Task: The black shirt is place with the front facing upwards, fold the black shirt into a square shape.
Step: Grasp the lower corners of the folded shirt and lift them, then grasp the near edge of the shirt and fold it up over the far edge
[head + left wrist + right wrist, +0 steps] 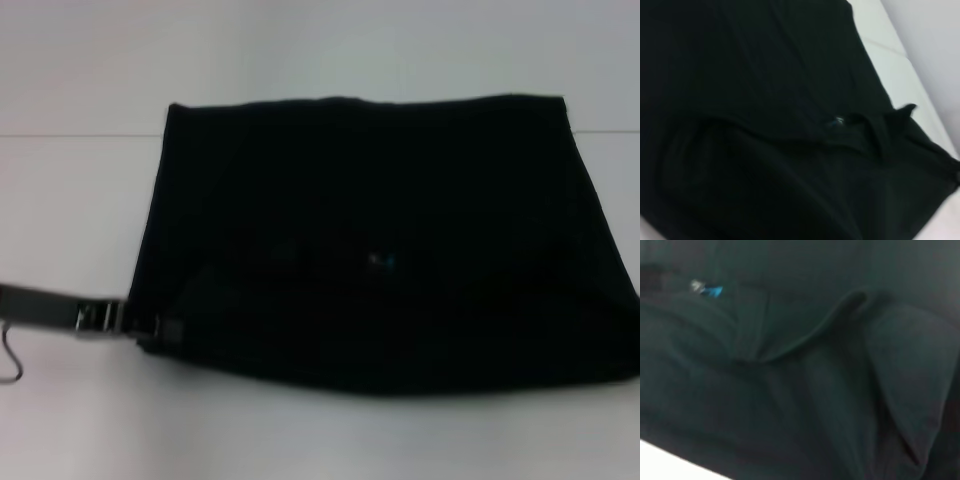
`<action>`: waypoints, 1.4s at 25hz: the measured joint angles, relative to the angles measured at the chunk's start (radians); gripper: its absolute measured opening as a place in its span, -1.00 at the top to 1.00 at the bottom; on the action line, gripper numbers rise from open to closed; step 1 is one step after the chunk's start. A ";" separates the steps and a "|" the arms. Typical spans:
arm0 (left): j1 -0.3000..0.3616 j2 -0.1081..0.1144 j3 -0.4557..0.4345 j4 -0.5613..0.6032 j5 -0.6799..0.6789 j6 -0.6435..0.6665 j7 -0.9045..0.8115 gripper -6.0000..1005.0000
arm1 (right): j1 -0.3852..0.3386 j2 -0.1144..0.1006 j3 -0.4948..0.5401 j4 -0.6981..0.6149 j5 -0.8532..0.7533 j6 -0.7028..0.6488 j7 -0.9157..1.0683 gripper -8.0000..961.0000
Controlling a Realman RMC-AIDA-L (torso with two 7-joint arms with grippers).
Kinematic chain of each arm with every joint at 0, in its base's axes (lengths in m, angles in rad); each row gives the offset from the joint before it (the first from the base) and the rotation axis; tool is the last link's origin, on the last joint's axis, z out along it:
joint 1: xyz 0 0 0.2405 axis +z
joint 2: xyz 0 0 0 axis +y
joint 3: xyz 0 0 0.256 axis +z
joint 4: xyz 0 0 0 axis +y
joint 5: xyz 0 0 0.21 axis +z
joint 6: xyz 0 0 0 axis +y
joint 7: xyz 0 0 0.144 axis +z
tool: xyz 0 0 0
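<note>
The black shirt (360, 240) lies spread on the white table (80, 210) as a wide, roughly rectangular shape, with sleeves folded in. Its small blue neck label (380, 262) shows near the middle front. No white letters are visible. My left arm reaches in from the left, and its gripper (163, 328) is at the shirt's near-left corner, dark against the cloth. The left wrist view shows the shirt (765, 125) and label (838, 121). The right wrist view is filled by folds of the shirt (830, 390) close up, with the label (714, 290). My right gripper itself does not show.
White table surface (300, 440) runs along the front of the shirt and to its left. The white table top goes on behind a thin seam line. A thin cable (10, 362) hangs below my left arm.
</note>
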 joint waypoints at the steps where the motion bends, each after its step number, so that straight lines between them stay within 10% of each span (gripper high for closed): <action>1: 0.006 0.002 0.000 0.000 0.000 0.028 0.000 0.95 | -0.016 0.000 0.000 -0.006 0.012 -0.037 -0.021 0.88; 14: 0.022 -0.005 0.008 -0.040 0.100 0.288 0.044 0.95 | -0.121 0.046 -0.003 0.057 0.025 -0.167 -0.190 0.88; 26: -0.073 -0.006 -0.310 -0.039 0.089 -0.005 0.019 0.95 | -0.060 -0.048 0.293 0.232 0.263 0.018 -0.152 0.88; 31: -0.073 -0.047 -0.398 -0.039 0.000 -0.197 0.050 0.95 | -0.066 -0.055 0.314 0.361 0.476 0.246 -0.178 0.88; 35: -0.067 -0.112 -0.403 -0.048 -0.104 -0.356 0.138 0.95 | -0.059 0.001 0.311 0.455 0.596 0.461 -0.269 0.88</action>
